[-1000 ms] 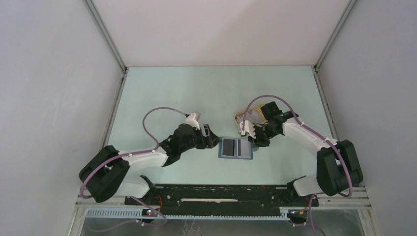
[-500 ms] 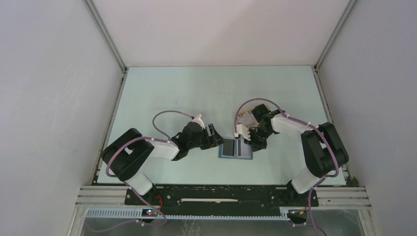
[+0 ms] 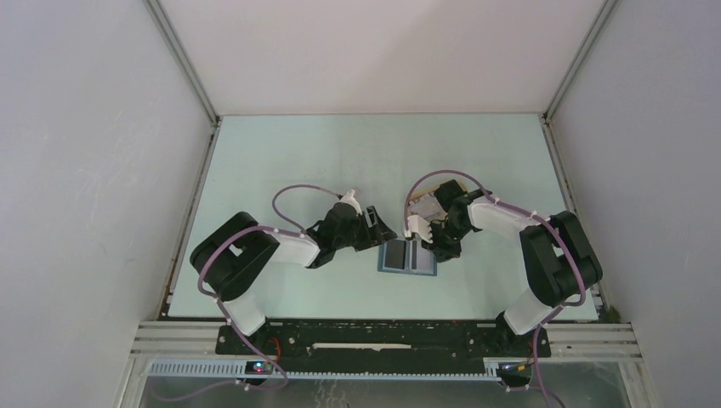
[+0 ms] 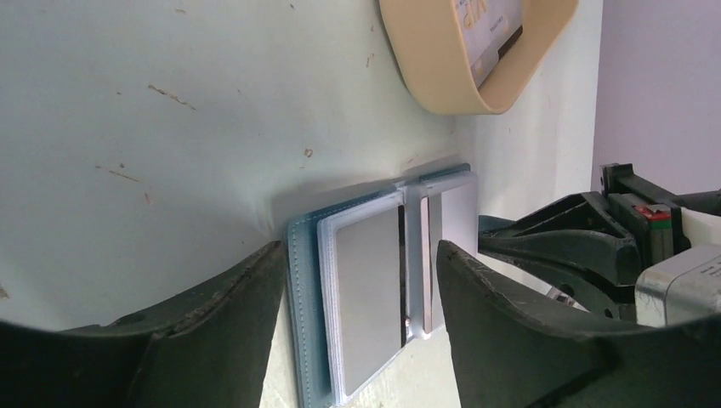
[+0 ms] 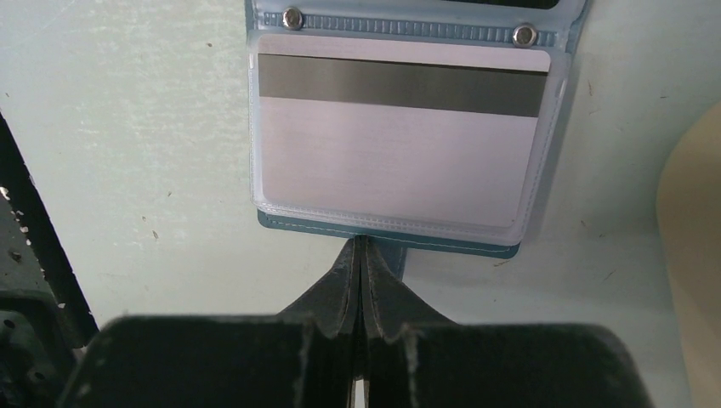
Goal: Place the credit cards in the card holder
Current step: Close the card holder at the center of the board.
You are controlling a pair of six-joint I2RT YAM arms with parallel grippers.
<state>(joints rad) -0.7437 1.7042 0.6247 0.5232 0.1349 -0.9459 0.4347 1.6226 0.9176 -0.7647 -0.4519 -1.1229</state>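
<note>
The teal-blue card holder [image 3: 407,256] lies open on the table. In the right wrist view a whitish-grey credit card [image 5: 400,161] with a dark stripe sits in its clear pocket. My right gripper [image 5: 361,246] is shut, its tips at the holder's near edge beside the teal flap tab [image 5: 417,257]; it also shows in the top view [image 3: 422,246]. My left gripper [image 4: 357,255] is open and empty, its jaws either side of the holder [image 4: 302,323] with a grey card [image 4: 366,297] showing. In the top view it [image 3: 380,231] is at the holder's left.
A beige oval tray [image 3: 428,202] stands just behind the holder, under the right arm. In the left wrist view the tray [image 4: 442,76] holds another printed card [image 4: 491,25]. The right gripper's black body [image 4: 578,246] is close to the left jaw's right side.
My left arm has folded in and its gripper has moved right to the holder's left edge. My right gripper moved down at the holder's right edge, then held still.
</note>
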